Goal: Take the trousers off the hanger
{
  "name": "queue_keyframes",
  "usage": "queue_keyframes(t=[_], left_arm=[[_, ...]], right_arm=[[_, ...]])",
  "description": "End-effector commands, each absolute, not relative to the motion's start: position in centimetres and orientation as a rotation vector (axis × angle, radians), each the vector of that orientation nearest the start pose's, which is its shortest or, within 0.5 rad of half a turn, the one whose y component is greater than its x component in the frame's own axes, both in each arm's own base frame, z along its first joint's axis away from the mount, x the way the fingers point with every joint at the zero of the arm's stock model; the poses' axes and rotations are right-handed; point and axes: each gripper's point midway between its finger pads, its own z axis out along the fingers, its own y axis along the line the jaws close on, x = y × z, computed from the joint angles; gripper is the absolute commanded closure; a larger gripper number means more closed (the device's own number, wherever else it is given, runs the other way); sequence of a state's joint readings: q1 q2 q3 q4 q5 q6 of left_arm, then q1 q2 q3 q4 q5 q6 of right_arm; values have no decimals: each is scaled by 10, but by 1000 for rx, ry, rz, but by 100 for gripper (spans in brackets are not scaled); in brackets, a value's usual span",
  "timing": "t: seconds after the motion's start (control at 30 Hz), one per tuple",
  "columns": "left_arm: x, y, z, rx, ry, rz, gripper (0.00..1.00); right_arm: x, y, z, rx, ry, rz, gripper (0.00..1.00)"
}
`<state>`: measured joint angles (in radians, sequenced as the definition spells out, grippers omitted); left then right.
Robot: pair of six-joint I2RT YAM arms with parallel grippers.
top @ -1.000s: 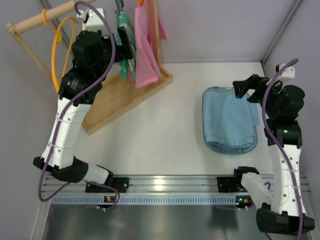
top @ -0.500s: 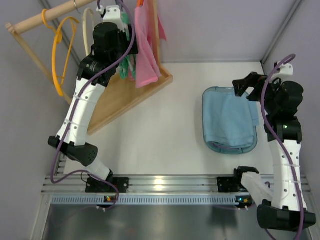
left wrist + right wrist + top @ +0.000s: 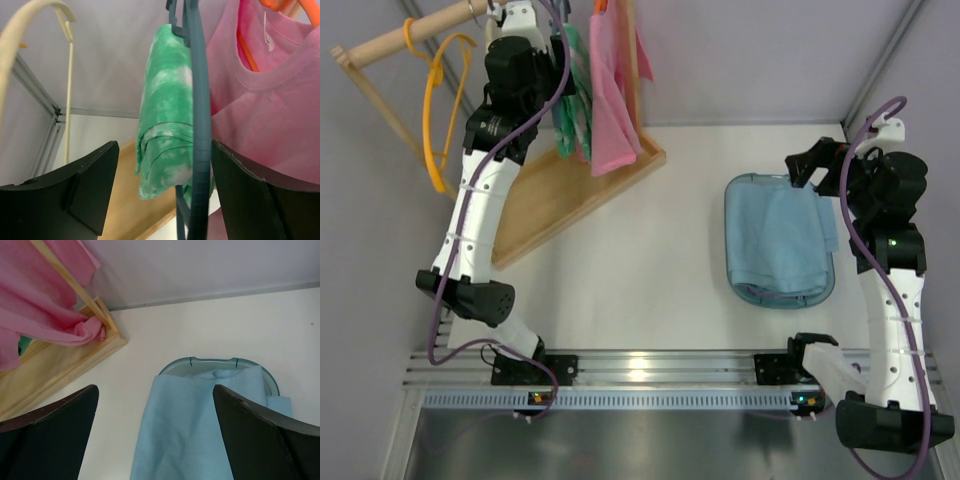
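The green trousers (image 3: 167, 125) with white blotches hang folded over the dark grey-blue hanger (image 3: 200, 125) on the wooden rack; from above the trousers (image 3: 570, 110) show beside the pink cloth. My left gripper (image 3: 164, 147) is raised to the rack and stands open, with the trousers and the hanger's bar between its fingers; the bar runs close by the right finger. From above, the left gripper (image 3: 552, 70) is pressed up against the hanging clothes. My right gripper (image 3: 155, 390) is open and holds nothing, hovering over the far rim of the basket (image 3: 745, 185).
A pink shirt (image 3: 615, 90) on an orange hanger hangs right of the trousers. A cream hanger (image 3: 30, 20) and an empty orange hanger (image 3: 435, 110) hang to the left on the rail. The rack's wooden base (image 3: 560, 200) lies below. Folded light-blue cloth (image 3: 775, 235) fills the basket.
My left arm has stretched toward the rack and down a little, bringing its gripper around the trousers and hanger, and its jaws have narrowed a little. The right arm has barely shifted.
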<state>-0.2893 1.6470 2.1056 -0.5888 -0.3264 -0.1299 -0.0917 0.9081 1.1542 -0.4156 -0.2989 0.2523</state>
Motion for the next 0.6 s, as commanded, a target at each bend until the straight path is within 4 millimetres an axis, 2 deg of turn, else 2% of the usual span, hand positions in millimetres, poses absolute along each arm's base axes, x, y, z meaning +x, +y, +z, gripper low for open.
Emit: queue_keyframes(t=[0.0, 0.13, 0.27, 0.47, 0.57], left_arm=[[471, -96, 475, -58, 1653, -71, 21], [473, -102, 472, -14, 1660, -79, 23], [479, -100, 463, -2, 1675, -46, 34], [483, -107, 446, 45, 1704, -60, 34], [482, -106, 447, 51, 1684, -54, 38]], right_arm=[[312, 35, 383, 42, 1686, 361, 1], [313, 35, 383, 46, 1680, 361, 1], [315, 35, 383, 53, 1676, 365, 1], [313, 35, 384, 61, 1671, 371, 1], [311, 34, 386, 62, 1663, 366, 1]])
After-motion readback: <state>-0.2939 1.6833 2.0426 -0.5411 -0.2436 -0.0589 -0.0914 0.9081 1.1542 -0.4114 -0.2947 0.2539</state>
